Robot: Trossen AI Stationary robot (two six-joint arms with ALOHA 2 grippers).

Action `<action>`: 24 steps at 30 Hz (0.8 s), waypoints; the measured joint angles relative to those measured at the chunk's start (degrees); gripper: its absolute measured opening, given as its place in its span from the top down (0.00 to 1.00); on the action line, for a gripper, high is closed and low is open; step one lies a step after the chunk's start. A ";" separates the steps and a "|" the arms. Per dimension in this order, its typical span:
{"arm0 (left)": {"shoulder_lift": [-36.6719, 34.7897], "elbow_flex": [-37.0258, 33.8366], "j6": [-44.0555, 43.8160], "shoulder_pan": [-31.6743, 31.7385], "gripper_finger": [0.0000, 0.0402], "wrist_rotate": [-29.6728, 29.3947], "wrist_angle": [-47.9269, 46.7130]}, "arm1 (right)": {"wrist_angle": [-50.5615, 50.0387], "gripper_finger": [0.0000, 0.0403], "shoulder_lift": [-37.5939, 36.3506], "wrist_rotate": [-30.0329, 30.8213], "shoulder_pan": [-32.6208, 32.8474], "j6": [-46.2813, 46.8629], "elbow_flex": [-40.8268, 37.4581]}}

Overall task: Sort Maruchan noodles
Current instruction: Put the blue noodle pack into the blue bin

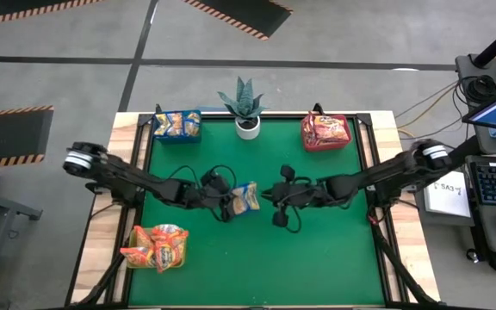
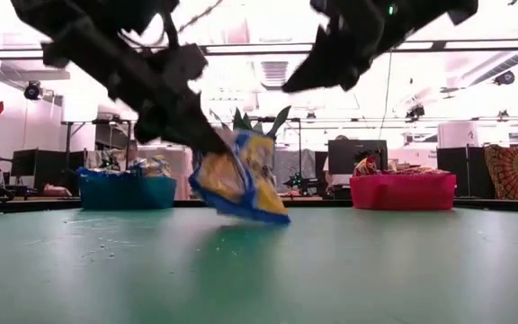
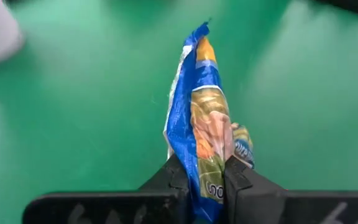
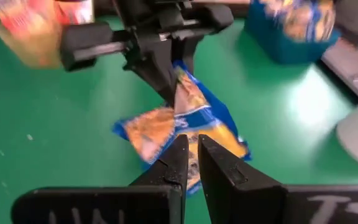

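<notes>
Left gripper [image 3: 207, 186] pinches a blue-edged yellow noodle packet [image 1: 246, 197] at mid-table, its lower corner above the green mat [image 1: 317, 258]. Right gripper [image 4: 190, 155], fingers nearly pressed together and holding nothing, sits just beside it. Blue bin [image 1: 177, 126], red bin [image 1: 325, 132] and potted plant [image 1: 246, 105] line the far edge; packets [image 1: 157, 246] lie in a yellow bin near the left front corner.

Blue-edged yellow noodle packet [image 1: 246, 197] crumpled, tilted, mid-mat, lower corner in the air; orange-red packets [image 1: 156, 245] piled front-left.

Overhead, table-level and two close wrist views share the mat [image 1: 317, 250].
</notes>
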 joint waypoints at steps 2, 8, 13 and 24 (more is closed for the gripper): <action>-3.52 0.00 1.35 0.08 0.98 -1.80 -2.45 | -0.02 0.93 -1.94 0.58 0.00 -1.43 -0.06; -14.82 0.00 5.10 0.58 0.98 -8.26 -9.75 | -0.80 0.93 -5.50 3.05 -0.21 -3.37 -0.59; -24.45 0.07 9.19 2.66 0.98 -14.40 -14.23 | -0.54 0.93 -6.50 3.01 -1.10 -4.30 -0.61; -39.70 0.09 9.54 21.53 0.98 -29.62 -30.09 | -0.91 0.93 -5.91 3.02 -2.72 -4.27 -0.72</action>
